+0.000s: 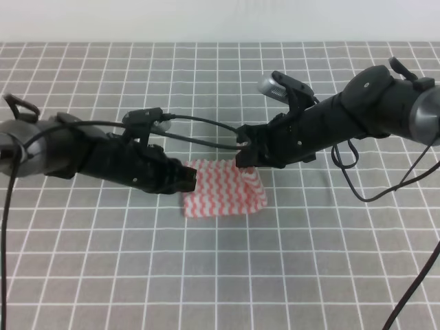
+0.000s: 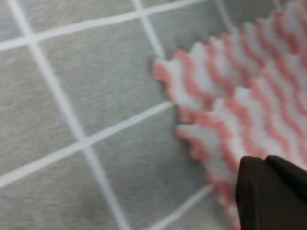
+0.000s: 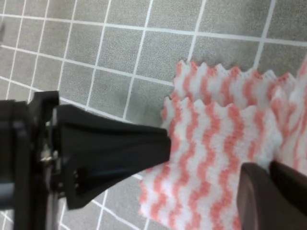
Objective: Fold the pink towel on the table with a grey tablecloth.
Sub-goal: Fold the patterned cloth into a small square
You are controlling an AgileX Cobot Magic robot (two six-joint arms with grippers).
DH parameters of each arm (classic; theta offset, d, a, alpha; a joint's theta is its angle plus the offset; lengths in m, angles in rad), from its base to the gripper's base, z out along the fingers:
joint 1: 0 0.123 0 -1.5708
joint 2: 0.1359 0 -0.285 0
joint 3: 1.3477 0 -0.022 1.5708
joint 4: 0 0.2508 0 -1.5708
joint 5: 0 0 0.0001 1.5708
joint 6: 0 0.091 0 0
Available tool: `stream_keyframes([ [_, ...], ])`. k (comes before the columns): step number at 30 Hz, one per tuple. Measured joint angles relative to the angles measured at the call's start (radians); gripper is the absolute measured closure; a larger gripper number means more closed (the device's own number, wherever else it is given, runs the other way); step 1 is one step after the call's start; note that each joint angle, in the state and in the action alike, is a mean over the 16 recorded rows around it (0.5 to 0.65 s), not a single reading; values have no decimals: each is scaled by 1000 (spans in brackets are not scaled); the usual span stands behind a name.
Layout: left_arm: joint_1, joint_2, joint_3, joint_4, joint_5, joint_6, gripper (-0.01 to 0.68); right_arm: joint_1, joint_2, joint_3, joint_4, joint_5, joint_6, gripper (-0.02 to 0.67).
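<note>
Towel (image 1: 225, 189), pink and white, lies partly folded mid-desk (image 1: 206, 275) in front of you, one layer overlapping another with zigzag edges offset. Your left gripper (image 1: 187, 177) sits at its left edge; you cannot tell whether it is parted or closed. Your right gripper (image 1: 249, 157) is at the far right corner, pinched on the towel. Cables (image 1: 199, 134) arc between the arms behind.

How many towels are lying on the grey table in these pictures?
1. The pink towel lies near the middle of the table with a grey tablecloth, between the left gripper and the right gripper. It is already doubled over. No other towel shows.
</note>
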Motion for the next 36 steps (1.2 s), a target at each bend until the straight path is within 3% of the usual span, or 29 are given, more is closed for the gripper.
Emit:
stream_keyframes([
  [36,1,1,1,-32,-29,25,675,98,123,-155,24,28,0,661],
])
